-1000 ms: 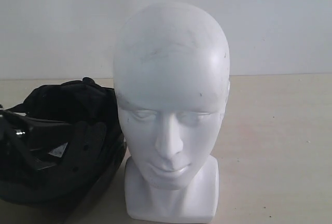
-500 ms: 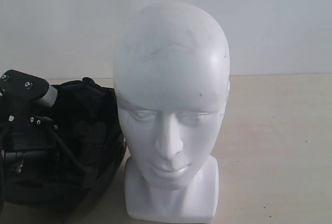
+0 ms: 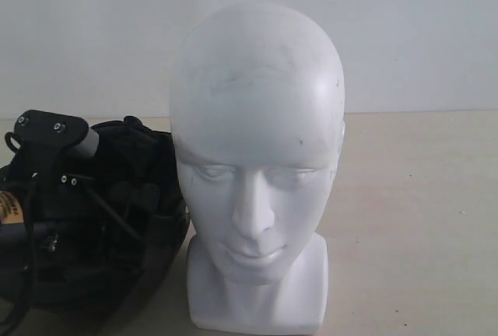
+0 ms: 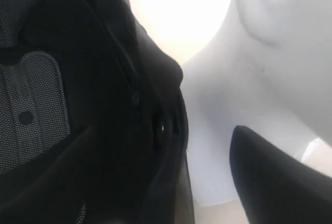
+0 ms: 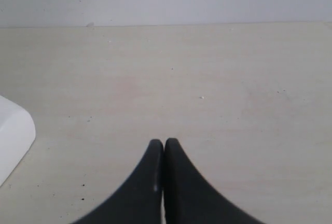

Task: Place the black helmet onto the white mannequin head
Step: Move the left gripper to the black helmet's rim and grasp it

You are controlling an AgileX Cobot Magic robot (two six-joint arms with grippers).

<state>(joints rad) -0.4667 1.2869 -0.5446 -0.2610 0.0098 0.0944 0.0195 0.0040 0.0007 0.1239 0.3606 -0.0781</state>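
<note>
The white mannequin head [image 3: 257, 157] stands upright mid-table, facing the exterior camera. The black helmet [image 3: 136, 219] lies opening-up against its neck base on the left. My left arm [image 3: 53, 130] reaches down into the helmet's opening. In the left wrist view my left gripper [image 4: 166, 130] is open and straddles the helmet's rim [image 4: 155, 125]. One finger [image 4: 275, 182] is outside the rim, next to the mannequin's neck [image 4: 223, 105], with a gap to the rim; the other finger is lost in the dark lining. My right gripper [image 5: 164, 142] is shut on nothing above the bare table.
The pale tabletop [image 3: 412, 219] stretches to the right of the head, and a white wall [image 3: 412, 33] stands behind. A corner of the mannequin's neck base [image 5: 13, 136] shows at the edge of the right wrist view.
My left arm has come into the exterior view and lowered into the helmet's opening, shifting slightly right. The helmet and the head have stayed put.
</note>
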